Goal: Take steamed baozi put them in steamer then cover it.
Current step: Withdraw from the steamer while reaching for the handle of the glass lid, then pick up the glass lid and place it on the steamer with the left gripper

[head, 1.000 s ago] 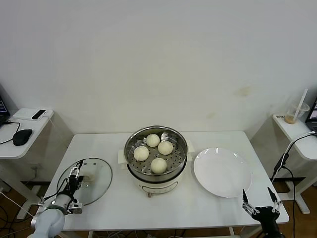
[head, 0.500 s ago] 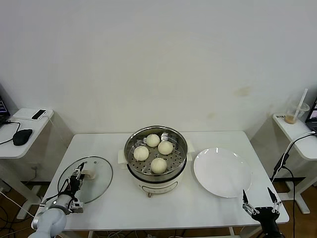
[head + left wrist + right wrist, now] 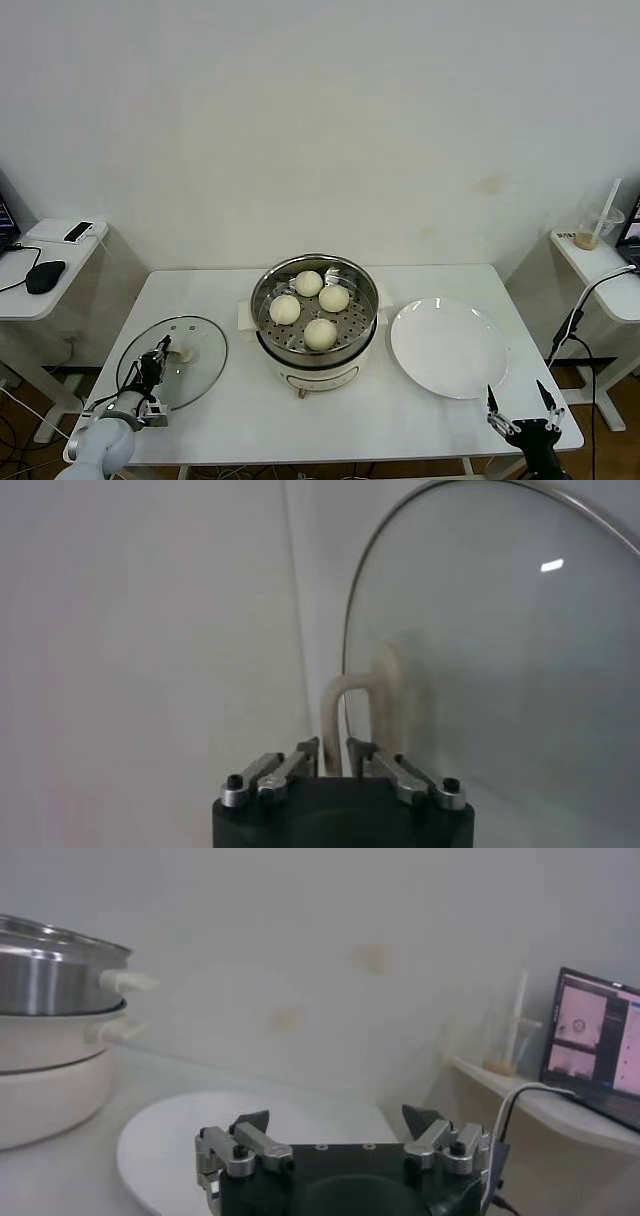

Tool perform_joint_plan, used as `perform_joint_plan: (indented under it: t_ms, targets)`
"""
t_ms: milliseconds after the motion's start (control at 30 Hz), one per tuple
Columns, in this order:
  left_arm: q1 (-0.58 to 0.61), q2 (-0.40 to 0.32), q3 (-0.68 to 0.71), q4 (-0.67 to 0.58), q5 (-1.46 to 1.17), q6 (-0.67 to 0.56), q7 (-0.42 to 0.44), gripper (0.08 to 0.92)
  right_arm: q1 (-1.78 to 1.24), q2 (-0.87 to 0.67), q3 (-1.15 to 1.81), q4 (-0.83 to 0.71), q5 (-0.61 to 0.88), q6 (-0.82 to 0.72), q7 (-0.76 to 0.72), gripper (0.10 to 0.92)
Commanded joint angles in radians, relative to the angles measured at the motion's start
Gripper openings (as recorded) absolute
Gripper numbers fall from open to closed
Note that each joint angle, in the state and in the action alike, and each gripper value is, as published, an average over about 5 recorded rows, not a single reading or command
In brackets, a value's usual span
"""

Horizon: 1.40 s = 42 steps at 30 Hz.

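Moved: left gripper (image 3: 156,357) has lowered a little, over the cover (image 3: 200,345).
Fingers: nearly closed, around the cream handle (image 3: 352,712); right gripper (image 3: 520,408) spread, idle near-right.
Risk: thin hold slips, glass drops beside the steamer (image 3: 315,345).

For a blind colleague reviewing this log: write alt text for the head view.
Four baozi sit in the open steamer at the centre of a white table. The glass cover lies flat to its left with the left gripper at its central handle, an empty plate lies to its right, and the right gripper hangs open near the table's front right corner.
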Motion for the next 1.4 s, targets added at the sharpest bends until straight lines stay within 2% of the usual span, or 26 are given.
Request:
perform_joint_plan:
  t_ms: [33,333,533,800,1133,1400]
  targets:
    - [0.017,-0.011,-0.009,-0.006,-0.044,0.001,-0.031,0.155,0.000,0.000,-0.001,-0.001,-0.005,0.002,-0.001,0.823]
    - [0.110,-0.061,-0.092,-0.127,-0.055,0.018,-0.134,0.154,-0.002,-0.006,-0.016,-0.001,-0.013,0.007,-0.002,0.823]
    - [0.176,-0.103,-0.159,-0.245,-0.004,0.045,-0.139,0.140,0.003,-0.020,-0.038,-0.003,-0.015,0.007,-0.004,0.823]
    - [0.278,-0.128,-0.237,-0.420,0.045,0.087,-0.098,0.139,0.023,-0.048,-0.074,-0.017,-0.014,0.005,-0.006,0.823]
    - [0.423,-0.135,-0.365,-0.710,0.056,0.197,0.053,0.139,0.041,-0.091,-0.120,-0.031,-0.023,0.000,-0.012,0.823]
    - [0.482,-0.140,-0.377,-0.928,-0.027,0.260,0.127,0.139,0.048,-0.109,-0.143,-0.045,-0.037,0.003,-0.022,0.823]
